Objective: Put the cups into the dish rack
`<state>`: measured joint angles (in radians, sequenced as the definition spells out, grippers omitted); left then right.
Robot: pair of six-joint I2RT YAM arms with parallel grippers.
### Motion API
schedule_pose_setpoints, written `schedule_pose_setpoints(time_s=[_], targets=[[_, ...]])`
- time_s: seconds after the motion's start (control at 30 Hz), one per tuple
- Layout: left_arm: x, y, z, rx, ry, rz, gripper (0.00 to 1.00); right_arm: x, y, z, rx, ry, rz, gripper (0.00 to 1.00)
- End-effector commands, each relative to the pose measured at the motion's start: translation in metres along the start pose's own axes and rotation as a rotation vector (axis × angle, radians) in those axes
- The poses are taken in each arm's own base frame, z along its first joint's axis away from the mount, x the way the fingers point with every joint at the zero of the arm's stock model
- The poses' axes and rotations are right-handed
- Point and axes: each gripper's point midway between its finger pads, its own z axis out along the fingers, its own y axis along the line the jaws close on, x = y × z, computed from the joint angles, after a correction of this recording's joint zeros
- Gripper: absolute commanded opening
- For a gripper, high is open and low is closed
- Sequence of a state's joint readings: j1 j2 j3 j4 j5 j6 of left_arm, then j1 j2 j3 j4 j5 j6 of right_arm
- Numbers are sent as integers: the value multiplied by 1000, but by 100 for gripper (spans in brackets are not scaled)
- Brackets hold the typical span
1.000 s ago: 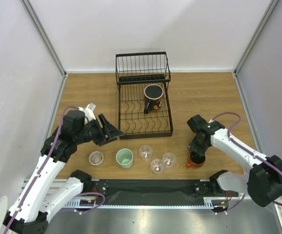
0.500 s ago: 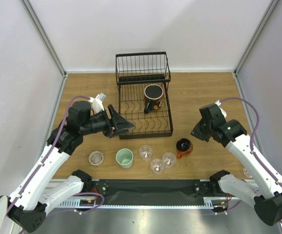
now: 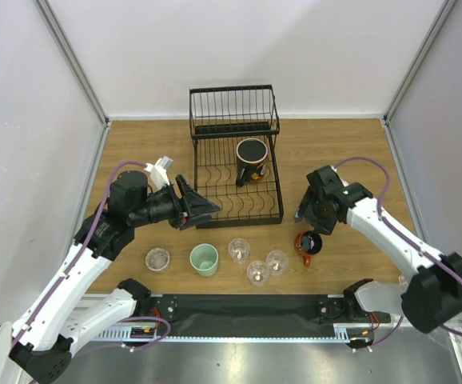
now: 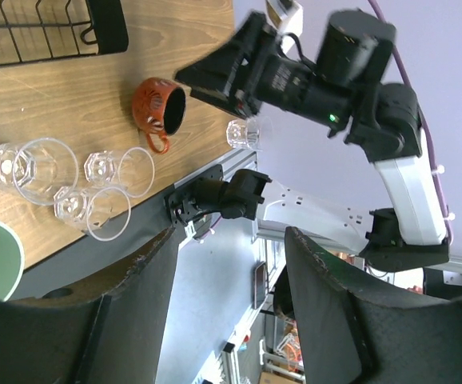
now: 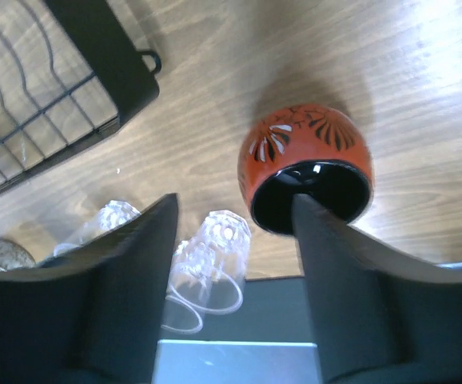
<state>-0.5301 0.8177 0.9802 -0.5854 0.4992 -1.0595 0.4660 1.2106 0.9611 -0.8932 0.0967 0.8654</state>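
Observation:
The black wire dish rack (image 3: 215, 172) stands at the table's middle back, with a pale-rimmed black mug (image 3: 252, 158) in its tray. On the table in front stand a mint-green cup (image 3: 204, 259), three clear glasses (image 3: 256, 272) to its right and one glass (image 3: 157, 258) to its left. A red mug (image 3: 307, 242) stands at the right of the row. My right gripper (image 3: 308, 230) is open and empty just above it; in the right wrist view the gripper (image 5: 235, 264) has one finger across the rim of the red mug (image 5: 304, 160). My left gripper (image 3: 209, 210) is open and empty by the rack's near left corner.
The rack's raised basket (image 3: 233, 110) is at its far end. White walls close in the table on three sides. In the left wrist view the gripper (image 4: 231, 304) looks across the glasses (image 4: 35, 168), the red mug (image 4: 157, 106) and the right arm (image 4: 351, 72).
The red mug moved up and left from the near right spot and was let go. My right gripper rose away, then came back down over it. My left gripper swung right toward the rack's corner.

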Motion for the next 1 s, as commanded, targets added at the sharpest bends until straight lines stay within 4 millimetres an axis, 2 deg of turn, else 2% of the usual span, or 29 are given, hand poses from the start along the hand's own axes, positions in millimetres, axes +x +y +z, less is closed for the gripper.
schedule_pose_setpoints(time_s=[0.0, 0.17, 0.3, 0.6, 0.8, 0.83, 0.9, 0.97], targets=[[1, -1, -2, 11, -12, -13, 62, -4, 14, 13, -24, -2, -19, 68], [5, 2, -6, 5, -14, -21, 62, 6, 14, 41, 30, 41, -34, 69], [8, 5, -8, 0, -10, -28, 62, 11, 12, 56, 50, 52, -26, 68], [7, -1, -10, 6, -2, -15, 62, 20, 0, 74, 130, 62, 1, 54], [9, -9, -8, 24, 20, 3, 62, 25, -12, 77, 160, 61, 0, 31], [11, -11, -6, 24, 30, 12, 62, 24, -12, 76, 151, 60, -1, 14], [11, -16, -5, 27, 24, 33, 62, 21, -9, 69, 107, 49, 2, 0], [16, -21, -1, 38, 40, 51, 62, 15, -6, 55, 51, 15, 17, 0]])
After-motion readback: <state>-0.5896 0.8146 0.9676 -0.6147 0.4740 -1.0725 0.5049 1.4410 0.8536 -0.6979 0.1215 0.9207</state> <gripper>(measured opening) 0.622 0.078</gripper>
